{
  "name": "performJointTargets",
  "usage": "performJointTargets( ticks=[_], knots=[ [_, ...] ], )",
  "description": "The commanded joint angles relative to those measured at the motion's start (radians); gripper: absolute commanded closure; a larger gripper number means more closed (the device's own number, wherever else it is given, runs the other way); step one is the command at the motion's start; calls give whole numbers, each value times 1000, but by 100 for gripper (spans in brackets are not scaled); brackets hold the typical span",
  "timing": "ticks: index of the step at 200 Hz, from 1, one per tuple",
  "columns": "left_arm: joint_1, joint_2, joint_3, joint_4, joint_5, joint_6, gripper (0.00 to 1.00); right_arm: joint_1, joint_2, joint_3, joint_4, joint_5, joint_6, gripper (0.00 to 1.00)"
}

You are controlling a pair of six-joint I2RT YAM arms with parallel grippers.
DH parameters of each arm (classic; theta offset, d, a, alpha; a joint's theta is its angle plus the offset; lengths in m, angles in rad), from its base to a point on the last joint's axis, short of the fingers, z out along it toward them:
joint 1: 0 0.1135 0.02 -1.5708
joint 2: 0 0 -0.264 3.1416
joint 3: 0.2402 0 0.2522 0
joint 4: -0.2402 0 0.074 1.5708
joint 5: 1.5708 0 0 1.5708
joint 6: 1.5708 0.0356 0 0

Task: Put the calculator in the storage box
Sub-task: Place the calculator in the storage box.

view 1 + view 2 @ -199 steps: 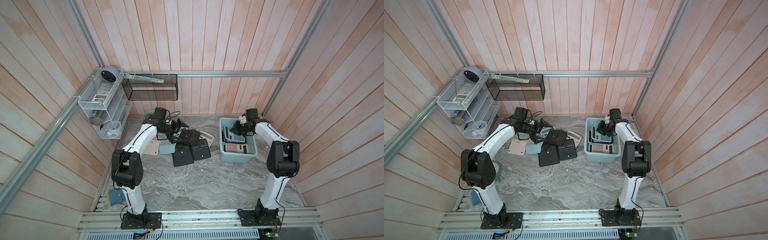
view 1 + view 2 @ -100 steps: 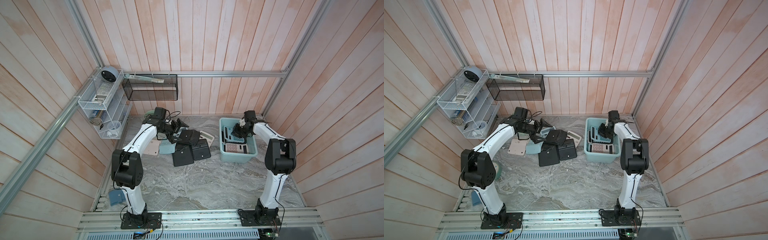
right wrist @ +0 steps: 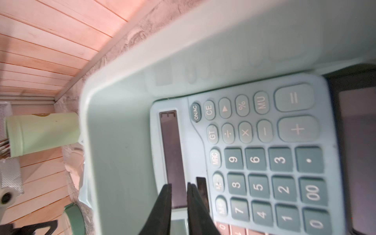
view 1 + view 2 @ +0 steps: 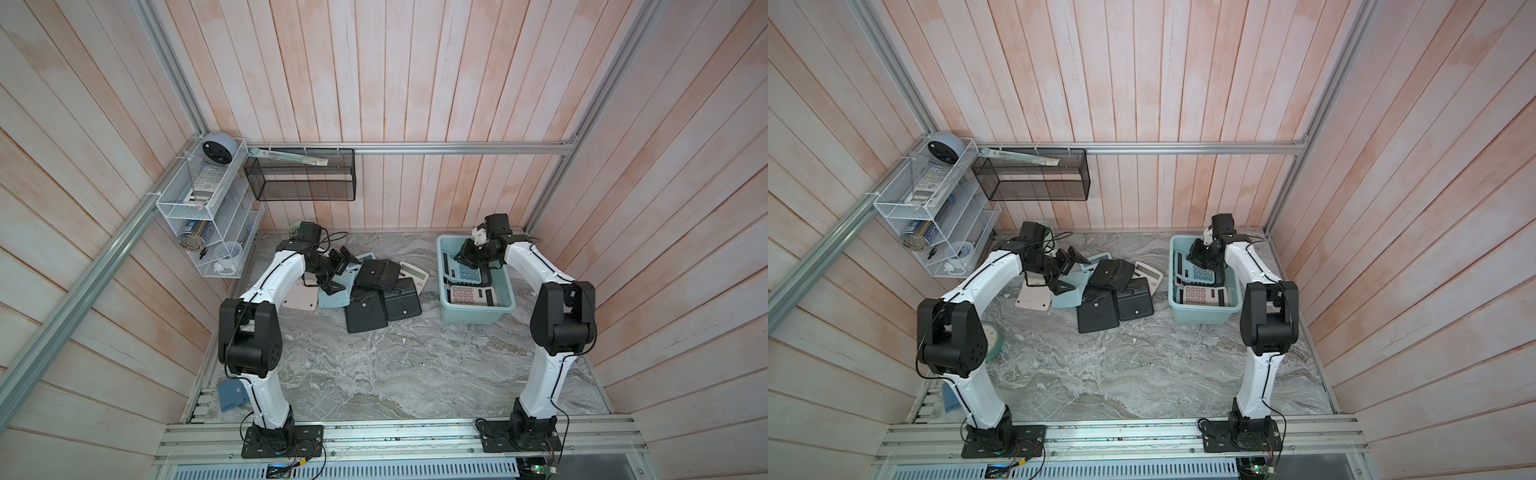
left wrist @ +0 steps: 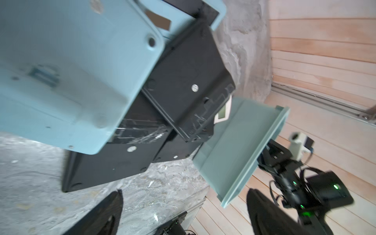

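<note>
The light teal storage box (image 4: pixel 473 319) (image 4: pixel 1200 316) stands at the back right. Inside it lie a blue calculator (image 4: pixel 467 272) (image 3: pixel 274 162) face up and a pink-keyed calculator (image 4: pixel 471 296). My right gripper (image 4: pixel 463 257) (image 3: pixel 179 184) is down inside the box over the blue calculator's display, its fingers a narrow gap apart and holding nothing. My left gripper (image 4: pixel 338 270) (image 5: pixel 183 215) hangs wide open and holds nothing, over a pile of calculators: black ones (image 4: pixel 376 274) (image 5: pixel 189 81) face down, a light blue one (image 4: pixel 334 297) (image 5: pixel 71 71) and a white one (image 4: pixel 413 274).
A black wire-mesh basket (image 4: pixel 301 178) and a white wire shelf (image 4: pixel 208 220) hang on the back left walls. A mint-green cup (image 3: pixel 42 134) stands near the back wall behind the left arm. A pale pink calculator (image 4: pixel 299 297) lies face down at the pile's left.
My right arm has shifted slightly over the box and its fingers have parted a little. The left arm has moved lower and to the side; the pile has not moved.
</note>
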Motion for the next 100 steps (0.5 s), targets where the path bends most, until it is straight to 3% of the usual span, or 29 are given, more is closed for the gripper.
performJointTargets(
  ticks=[1,22,46,100],
  knots=[
    [42,-56,-49,-77,-127,51,0,7,-76,32,-12,-76,17,75],
    [71,-64,-87,-82,-186,65,0,46,-104,30,8,-130,30,71],
    [69,-28,-69,-79,-164,71,0,117,-97,40,32,-189,55,64],
    [19,64,23,70,-45,-115,0,267,63,226,-5,-222,78,58]
  ],
)
